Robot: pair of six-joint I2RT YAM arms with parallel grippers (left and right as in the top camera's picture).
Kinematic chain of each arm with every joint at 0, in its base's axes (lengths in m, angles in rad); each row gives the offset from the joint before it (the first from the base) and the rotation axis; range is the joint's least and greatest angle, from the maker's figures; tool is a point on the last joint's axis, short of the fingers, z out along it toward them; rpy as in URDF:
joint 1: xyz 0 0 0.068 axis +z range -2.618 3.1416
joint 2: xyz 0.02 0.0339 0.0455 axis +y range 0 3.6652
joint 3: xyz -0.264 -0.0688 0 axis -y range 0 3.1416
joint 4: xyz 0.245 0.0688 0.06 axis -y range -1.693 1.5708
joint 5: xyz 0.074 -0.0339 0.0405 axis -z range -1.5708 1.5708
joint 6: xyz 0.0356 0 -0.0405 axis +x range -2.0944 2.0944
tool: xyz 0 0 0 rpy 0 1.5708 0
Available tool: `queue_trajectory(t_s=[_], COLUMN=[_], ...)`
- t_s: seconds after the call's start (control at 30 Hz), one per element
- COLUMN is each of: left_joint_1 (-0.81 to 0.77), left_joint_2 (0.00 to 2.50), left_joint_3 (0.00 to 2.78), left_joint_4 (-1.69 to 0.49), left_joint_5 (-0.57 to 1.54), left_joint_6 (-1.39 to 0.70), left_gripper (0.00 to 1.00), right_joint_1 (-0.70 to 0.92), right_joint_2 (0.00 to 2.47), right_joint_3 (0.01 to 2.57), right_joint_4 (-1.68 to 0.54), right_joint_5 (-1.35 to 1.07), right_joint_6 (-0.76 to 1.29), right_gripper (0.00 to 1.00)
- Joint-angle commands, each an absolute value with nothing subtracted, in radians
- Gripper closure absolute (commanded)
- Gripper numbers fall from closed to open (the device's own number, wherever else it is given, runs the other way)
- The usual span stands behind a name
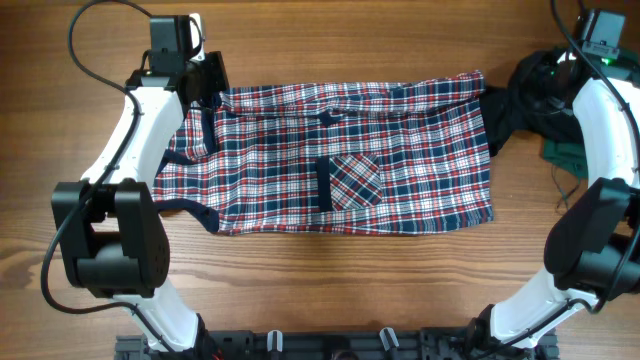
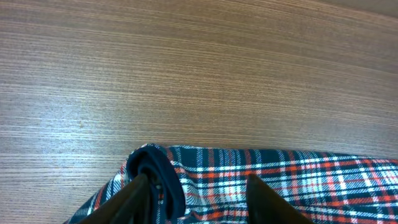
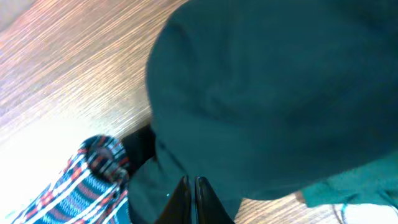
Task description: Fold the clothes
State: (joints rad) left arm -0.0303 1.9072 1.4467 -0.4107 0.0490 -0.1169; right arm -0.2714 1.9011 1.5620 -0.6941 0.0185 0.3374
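Left fingers (image 2: 138,198) spread over plaid shirt (image 2: 298,180); right fingers (image 3: 184,200) pressed together, perhaps touching dark garment (image 3: 280,93), tips in view.

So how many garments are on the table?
3: plaid shirt spread mid-table; black garment bunched at its right end; green garment beside that, by the right arm. More may hide there.

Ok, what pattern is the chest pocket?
The chest pocket is red, navy and white plaid, cut diagonally to the shirt; clearest overhead.

Closed hand (image 3: 193,200) over dark teal garment (image 3: 267,93); plaid shirt (image 3: 93,180) corner beside.
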Motion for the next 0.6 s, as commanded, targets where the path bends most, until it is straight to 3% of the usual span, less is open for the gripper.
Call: queue_trajectory(t_s=[0.0, 0.2, 0.33, 0.57], left_joint_1=[-0.023, -0.023, -0.023, -0.023], left_joint_2=[1.909, 1.909, 1.909, 1.909], left_joint_3=[1.465, 1.465, 1.465, 1.465], left_joint_4=[-0.411, -0.43, -0.43, -0.431], left_joint_5=[0.036, 0.036, 0.036, 0.036], left_joint_6=[-0.109, -0.109, -0.109, -0.108], left_gripper=[0.53, 0.53, 0.54, 0.54], right_joint_1=[-0.264, -0.264, -0.275, -0.462], right_joint_2=[1.959, 2.103, 2.136, 2.139], right_joint_3=[1.551, 1.551, 1.551, 1.551], right_joint_4=[-0.669, -0.672, -0.68, -0.693], right_joint_5=[-0.157, -0.165, 0.019, 0.152], right_joint_6=[0.245, 0.259, 0.314, 0.336], right_gripper=[0.96, 0.96, 0.96, 0.96])
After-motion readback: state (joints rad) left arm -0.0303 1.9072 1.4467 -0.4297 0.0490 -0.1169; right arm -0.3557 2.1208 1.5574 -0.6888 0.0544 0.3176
